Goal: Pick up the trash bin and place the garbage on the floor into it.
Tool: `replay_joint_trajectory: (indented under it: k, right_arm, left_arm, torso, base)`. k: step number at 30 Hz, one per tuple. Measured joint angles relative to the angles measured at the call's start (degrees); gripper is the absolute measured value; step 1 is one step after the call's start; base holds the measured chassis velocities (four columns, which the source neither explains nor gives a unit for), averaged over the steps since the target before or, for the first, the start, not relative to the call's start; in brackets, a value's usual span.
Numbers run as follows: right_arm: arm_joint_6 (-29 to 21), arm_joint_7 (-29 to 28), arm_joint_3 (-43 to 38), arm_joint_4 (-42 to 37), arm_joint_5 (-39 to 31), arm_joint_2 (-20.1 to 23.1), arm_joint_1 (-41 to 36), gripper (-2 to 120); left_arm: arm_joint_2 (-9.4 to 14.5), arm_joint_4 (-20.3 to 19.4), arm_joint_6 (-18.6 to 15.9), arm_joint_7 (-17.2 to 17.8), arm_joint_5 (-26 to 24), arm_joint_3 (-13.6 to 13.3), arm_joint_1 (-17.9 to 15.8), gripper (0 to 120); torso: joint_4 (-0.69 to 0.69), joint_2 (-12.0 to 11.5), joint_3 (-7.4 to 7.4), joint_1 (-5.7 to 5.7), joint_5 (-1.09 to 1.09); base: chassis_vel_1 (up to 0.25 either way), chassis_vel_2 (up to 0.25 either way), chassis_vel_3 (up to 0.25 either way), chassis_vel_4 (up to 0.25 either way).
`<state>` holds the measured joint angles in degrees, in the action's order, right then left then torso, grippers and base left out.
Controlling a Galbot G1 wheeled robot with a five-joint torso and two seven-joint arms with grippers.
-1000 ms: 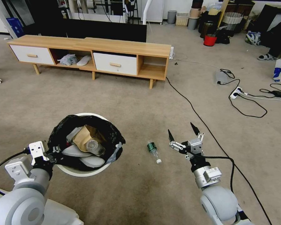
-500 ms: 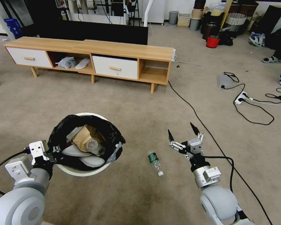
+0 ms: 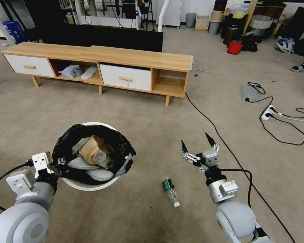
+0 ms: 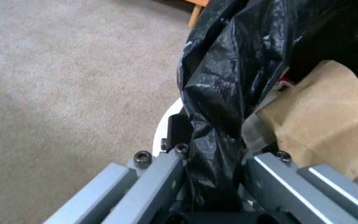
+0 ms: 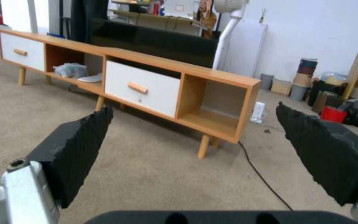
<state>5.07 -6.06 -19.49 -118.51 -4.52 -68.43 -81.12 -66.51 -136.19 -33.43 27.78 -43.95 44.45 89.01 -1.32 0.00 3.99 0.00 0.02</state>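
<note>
The white trash bin point(image 3: 87, 185) with its black bag point(image 3: 121, 145) hangs at the lower left of the head view, my left gripper point(image 3: 59, 162) shut on its rim. The left wrist view shows the bag point(image 4: 216, 102) pinched between the fingers point(image 4: 162, 174), with a tan paper piece point(image 4: 332, 112) inside. In the bin lie tan paper point(image 3: 91, 146), a clear bottle point(image 3: 101, 158) and pale items. A green-labelled clear bottle point(image 3: 170, 190) of garbage lies on the carpet floor point(image 3: 142, 118), below and left of my right gripper point(image 3: 196, 143), which is open and holds nothing.
A long wooden cabinet point(image 3: 101, 65) with white drawers stands ahead. A black cable point(image 3: 219, 135) runs across the carpet just right of my right gripper. A power strip point(image 3: 268, 113) and more cables lie far right; a red bucket point(image 3: 234, 47) and bins stand at the back.
The whole head view has shifted: the cabinet, cables and floor bottle slid down and toward me as the robot moved forward. Both arms and the held bin keep their places in the picture.
</note>
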Motion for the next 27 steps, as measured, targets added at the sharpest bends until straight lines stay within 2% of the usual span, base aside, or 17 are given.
replay_joint_trajectory:
  k: [8,20,25,27]
  right_arm:
    - [-0.20,-0.18,0.32,0.02,-0.09,-0.06,-0.04,100]
    - [-0.88,-0.58,0.78,0.09,-0.23,0.13,0.07,100]
    - [-2.31,-1.60,2.20,0.88,-1.30,1.45,0.49,100]
    - [-4.66,-1.92,3.22,0.95,-4.01,3.83,1.12,100]
  left_arm:
    - [-0.08,0.08,0.00,0.01,0.11,-0.14,-0.01,1]
    - [-0.25,0.22,0.06,0.00,0.22,-0.11,-0.03,1]
    - [-0.39,0.23,0.08,0.00,0.54,-0.18,0.10,1]
    - [-0.68,0.22,0.09,-0.03,1.20,-0.44,0.44,1]
  torso:
    - [-0.05,0.00,-0.01,0.00,-0.01]
    - [-0.03,0.00,-0.01,0.00,-0.02]
    - [-0.03,0.00,-0.01,0.00,-0.01]
    - [-0.03,0.00,-0.01,0.00,-0.03]
  base:
    - [-0.047,0.038,0.050,-0.052]
    - [0.000,0.000,0.000,0.000]
    - [0.000,0.000,0.000,0.000]
    - [0.000,0.000,0.000,0.000]
